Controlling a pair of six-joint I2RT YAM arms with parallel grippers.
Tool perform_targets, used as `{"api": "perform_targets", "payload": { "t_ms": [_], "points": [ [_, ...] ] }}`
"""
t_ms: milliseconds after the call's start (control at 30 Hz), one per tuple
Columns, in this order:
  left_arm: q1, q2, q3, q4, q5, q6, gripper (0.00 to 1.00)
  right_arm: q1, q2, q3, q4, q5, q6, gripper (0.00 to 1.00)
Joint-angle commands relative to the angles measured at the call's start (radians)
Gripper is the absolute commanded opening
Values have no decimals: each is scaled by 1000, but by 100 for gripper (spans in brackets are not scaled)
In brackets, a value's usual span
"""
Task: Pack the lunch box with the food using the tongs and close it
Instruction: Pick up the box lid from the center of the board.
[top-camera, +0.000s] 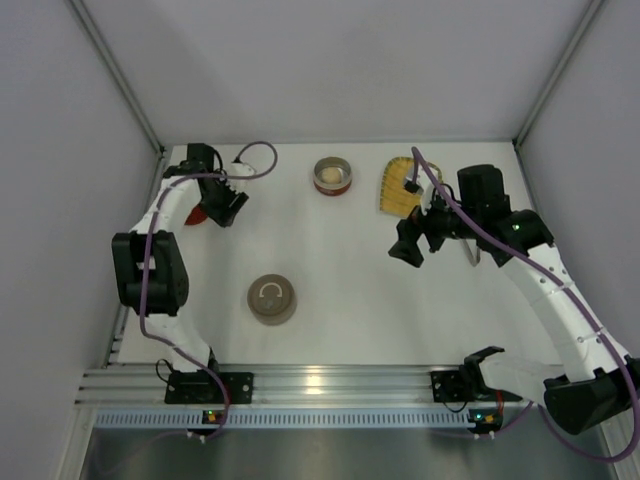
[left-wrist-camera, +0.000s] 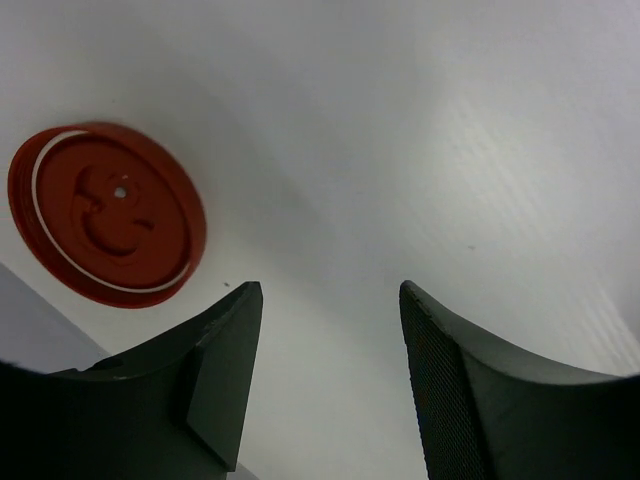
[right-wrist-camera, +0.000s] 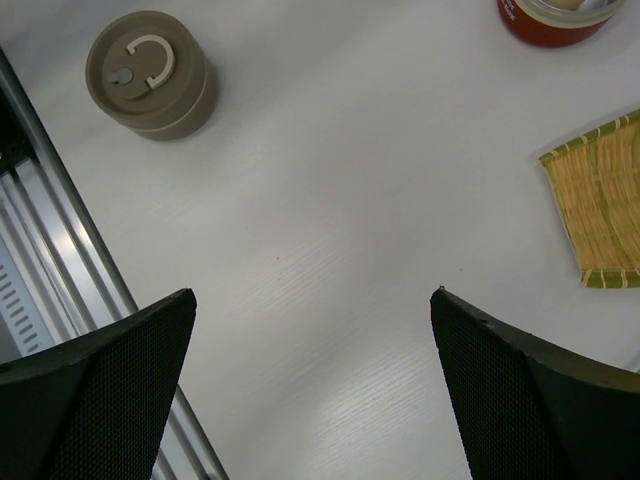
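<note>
From above, the left gripper (top-camera: 228, 207) hangs with its jaws apart on nothing, a flat round red plastic lid (top-camera: 197, 215) peeking out just beside it. The right gripper (top-camera: 408, 248) stands spread wide over the white table (top-camera: 340, 260). A yellow woven tray (top-camera: 398, 190) lies just behind it. A slim silver-grey metal strip (top-camera: 473, 256) shows near its wrist, too hidden by the arm to tell whether it is the tongs. The left wrist view shows both dark fingers (left-wrist-camera: 225, 370) parted over bare table, the red lid ahead and to their left, not touching. In the right wrist view the fingers (right-wrist-camera: 110, 390) are far apart. A round grey-brown lidded container (right-wrist-camera: 148, 72) sits ahead to the left. A round red tin (right-wrist-camera: 555, 22), holding the whitish rounded lump of food (top-camera: 329, 176), stands ahead to the right. The tray is just off the right finger.
</note>
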Motion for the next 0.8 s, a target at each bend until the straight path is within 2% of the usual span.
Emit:
{"api": "perform_targets", "payload": {
  "t_ms": [0, 67, 200, 400, 767],
  "points": [
    [97, 114, 118, 14, 15, -36, 63, -14, 12, 5, 59, -33, -6, 99],
    [128, 189, 205, -14, 32, -3, 62, -14, 18, 7, 59, -34, -8, 99],
    [148, 262, 264, 26, 33, 34, 61, -12, 17, 4, 61, -27, -18, 99],
    [151, 359, 358, 28, 1, 60, 53, -12, 2, -16, 54, -5, -37, 99],
    [151, 416, 341, 46, -20, 50, 50, -12, 1, -12, 45, -3, -35, 100]
  ]
}}
